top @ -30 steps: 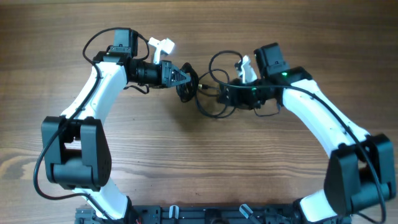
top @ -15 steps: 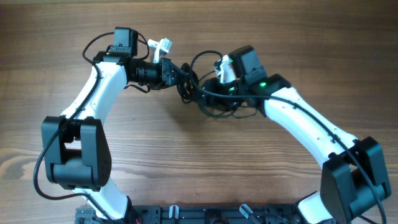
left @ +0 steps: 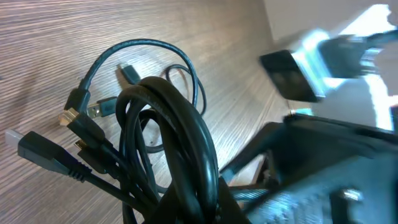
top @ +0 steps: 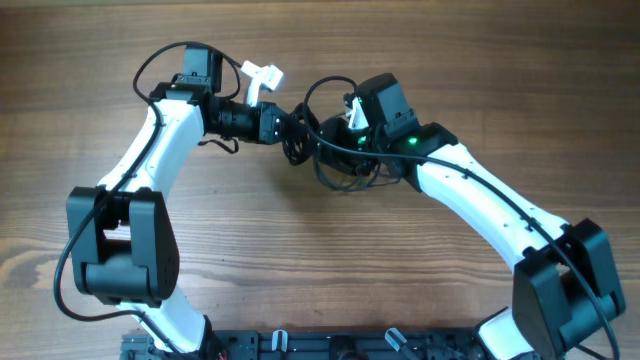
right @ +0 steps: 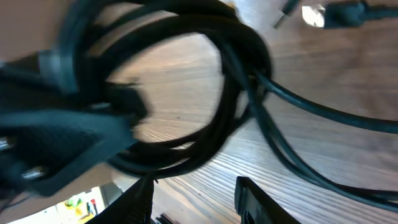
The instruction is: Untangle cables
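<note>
My right fingers [right: 142, 199] stand apart, two black tips at the bottom of the right wrist view with a bare gap between them. The round loop of the thin black flexible cables [right: 230, 93], the ones with small plug ends, lies just beyond those tips and not between them. So my right gripper [right: 193, 190] holds nothing. My left gripper [top: 293, 126] is pinched together on the thick part of the same bundle. In the left wrist view the wound strands run down to the lower edge where my jaws sit, though the left fingers themselves are out of that frame. From overhead the tangle sits between my two wrists over the far middle of the brown wood-grain table [top: 300, 270], with loose loops spilling just below my right wrist. I cannot tell how much of it rests on the wood. I judge this to be the anchor-and-pick step: left hand steadies the coil while the right seeks one strand. Next I need to bring the right tips around a single cord, best one leading to a free end such as the flat black plug [left: 37, 149]. Then I clamp and draw it away from the left hand gently, since threaded loops may tighten.
</note>
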Motion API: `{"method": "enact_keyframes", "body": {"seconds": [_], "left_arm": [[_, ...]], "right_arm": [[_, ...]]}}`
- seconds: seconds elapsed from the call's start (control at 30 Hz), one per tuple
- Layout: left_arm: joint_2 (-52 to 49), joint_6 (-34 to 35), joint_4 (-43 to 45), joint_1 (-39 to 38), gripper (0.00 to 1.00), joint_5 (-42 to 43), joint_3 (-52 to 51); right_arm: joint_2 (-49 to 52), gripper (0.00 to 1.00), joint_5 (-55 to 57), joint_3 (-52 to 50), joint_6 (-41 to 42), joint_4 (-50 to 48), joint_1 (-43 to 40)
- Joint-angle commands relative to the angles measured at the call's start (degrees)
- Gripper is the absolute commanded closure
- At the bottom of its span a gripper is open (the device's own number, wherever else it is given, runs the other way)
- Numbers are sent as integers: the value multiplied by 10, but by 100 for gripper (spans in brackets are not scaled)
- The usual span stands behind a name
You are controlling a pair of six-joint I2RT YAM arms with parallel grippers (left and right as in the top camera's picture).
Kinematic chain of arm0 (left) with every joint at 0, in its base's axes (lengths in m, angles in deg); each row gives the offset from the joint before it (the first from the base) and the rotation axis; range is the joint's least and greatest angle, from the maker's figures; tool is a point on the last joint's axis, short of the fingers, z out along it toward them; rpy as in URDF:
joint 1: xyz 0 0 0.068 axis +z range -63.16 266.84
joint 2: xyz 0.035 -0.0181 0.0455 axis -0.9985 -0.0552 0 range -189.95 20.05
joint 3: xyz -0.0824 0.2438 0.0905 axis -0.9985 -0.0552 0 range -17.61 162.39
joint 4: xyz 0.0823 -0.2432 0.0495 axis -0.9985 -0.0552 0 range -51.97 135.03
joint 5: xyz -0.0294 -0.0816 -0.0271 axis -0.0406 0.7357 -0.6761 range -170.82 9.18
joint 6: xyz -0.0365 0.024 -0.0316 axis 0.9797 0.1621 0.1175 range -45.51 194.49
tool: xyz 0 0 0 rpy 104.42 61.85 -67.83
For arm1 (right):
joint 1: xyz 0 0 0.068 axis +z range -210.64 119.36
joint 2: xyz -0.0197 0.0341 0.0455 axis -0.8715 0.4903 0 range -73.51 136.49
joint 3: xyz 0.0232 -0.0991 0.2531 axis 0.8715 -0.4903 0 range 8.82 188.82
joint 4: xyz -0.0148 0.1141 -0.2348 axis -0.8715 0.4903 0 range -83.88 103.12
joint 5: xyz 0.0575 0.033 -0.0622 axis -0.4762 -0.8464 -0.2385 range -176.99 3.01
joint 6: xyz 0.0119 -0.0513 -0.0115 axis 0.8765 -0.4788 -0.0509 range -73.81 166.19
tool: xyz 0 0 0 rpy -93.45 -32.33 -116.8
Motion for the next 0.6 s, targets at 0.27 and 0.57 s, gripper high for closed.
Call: {"method": "enact_keyframes", "body": {"seconds": [0.27,0.57], "left_arm": [[-2,-49,-5,4,96,95,-2],[-2,-49,-7,4,96,111,-2]], "right_arm": [[34,57,25,-1,31,-7,-4],[47,62,16,-1,73,-71,-7]]}}
